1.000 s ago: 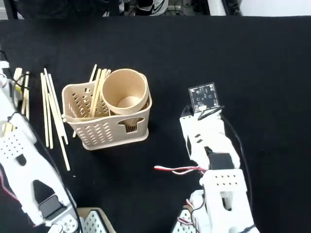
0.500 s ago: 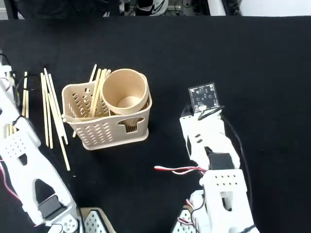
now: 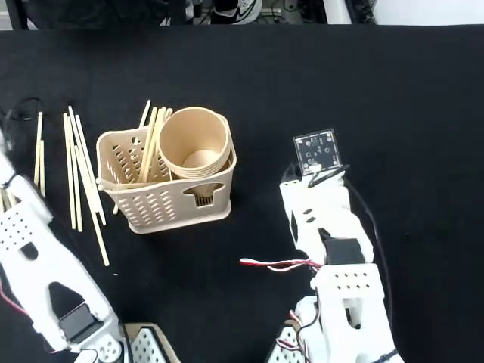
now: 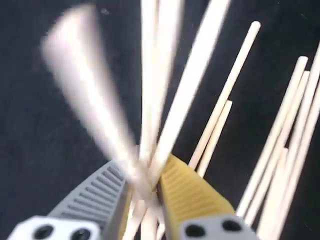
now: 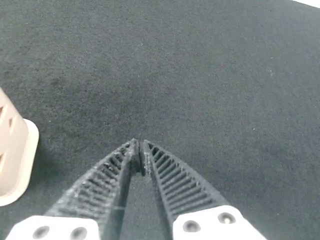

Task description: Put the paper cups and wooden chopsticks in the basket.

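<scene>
High view: a black worktop (image 3: 302,76) seen from above. A beige perforated plastic basket (image 3: 170,203) stands left of centre. Stacked tan paper cups (image 3: 194,140) sit upright in its right compartment. Several pale wooden chopsticks (image 3: 153,140) lean in its left compartment, their ends sticking out over the rim. Loose chopsticks (image 3: 76,170) lie roughly parallel on the worktop just left of the basket, with two more nearer the left edge. My white left arm (image 3: 38,265) runs along the left edge. My white right arm (image 3: 333,242) sits right of the basket, well apart from it.

Left wrist view: my left claw (image 4: 145,175), one finger grey and one yellow, is clamped on a small bundle of wooden chopsticks (image 4: 165,75) that fans out from the grip. One stick is blurred. Other chopsticks lie on the worktop beside the bundle.

Right wrist view: my right claw (image 5: 138,150) has black ribbed fingers with their tips pressed together, and the black worktop lies beyond them. A corner of the basket's foot shows to one side, apart from the claw.
</scene>
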`<move>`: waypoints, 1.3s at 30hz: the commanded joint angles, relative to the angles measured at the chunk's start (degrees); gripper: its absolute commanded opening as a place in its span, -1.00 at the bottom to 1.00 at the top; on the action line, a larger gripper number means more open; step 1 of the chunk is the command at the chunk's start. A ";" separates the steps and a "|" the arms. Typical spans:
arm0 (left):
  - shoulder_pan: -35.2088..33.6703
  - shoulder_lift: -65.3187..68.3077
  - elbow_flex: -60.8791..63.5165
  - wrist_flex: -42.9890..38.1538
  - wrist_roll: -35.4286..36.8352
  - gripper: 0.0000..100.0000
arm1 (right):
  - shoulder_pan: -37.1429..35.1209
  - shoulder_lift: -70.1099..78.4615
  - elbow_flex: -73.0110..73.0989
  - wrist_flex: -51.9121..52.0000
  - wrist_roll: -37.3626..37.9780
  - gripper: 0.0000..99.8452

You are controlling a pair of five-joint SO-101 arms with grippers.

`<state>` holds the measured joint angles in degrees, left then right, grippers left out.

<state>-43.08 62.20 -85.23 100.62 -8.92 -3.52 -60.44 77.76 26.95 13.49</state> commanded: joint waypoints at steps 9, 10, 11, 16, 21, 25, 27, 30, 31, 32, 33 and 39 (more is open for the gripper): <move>5.14 -40.97 28.70 0.09 2.37 -0.94 | 0.53 -0.48 -0.75 -1.32 0.62 -0.97; 5.93 -43.16 29.32 0.09 2.37 -0.94 | 0.53 -0.48 -0.75 -1.32 0.62 -0.97; 6.55 -45.27 29.76 0.00 2.37 -0.94 | 0.53 -0.48 -0.75 -1.32 0.62 -0.97; 8.31 -51.69 30.37 -2.81 2.99 -0.94 | 0.53 -0.48 -0.75 -1.32 0.62 -0.97; 8.84 -55.21 29.85 -3.34 6.77 -0.94 | 0.53 -0.48 -0.75 -1.32 0.62 -0.97; 8.84 -59.16 29.85 -4.04 9.23 -0.94 | 0.53 -0.48 -0.75 -1.32 0.62 -0.97; 8.84 -62.24 29.85 -3.87 10.02 -0.94 | 0.53 -0.48 -0.75 -1.32 0.62 -0.97; 10.33 -67.87 30.29 -3.60 11.08 -0.94 | 0.53 -0.48 -0.75 -1.32 0.62 -0.97; 11.21 -69.89 30.37 -3.52 11.16 -0.94 | 0.53 -0.48 -0.75 -1.32 0.62 -0.97; 12.09 -71.91 30.46 -3.34 11.25 -0.94 | 0.53 -0.48 -0.75 -1.32 0.62 -0.97; 13.14 -73.76 30.46 -2.90 11.25 -0.94 | 0.53 -0.48 -0.75 -1.32 0.62 -0.97; 21.32 -81.93 30.46 -1.85 11.25 -0.94 | 0.53 -0.48 -0.75 -1.23 0.62 -0.97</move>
<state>-26.64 -14.55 -54.73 98.42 1.71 -3.52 -60.44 77.76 26.95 13.49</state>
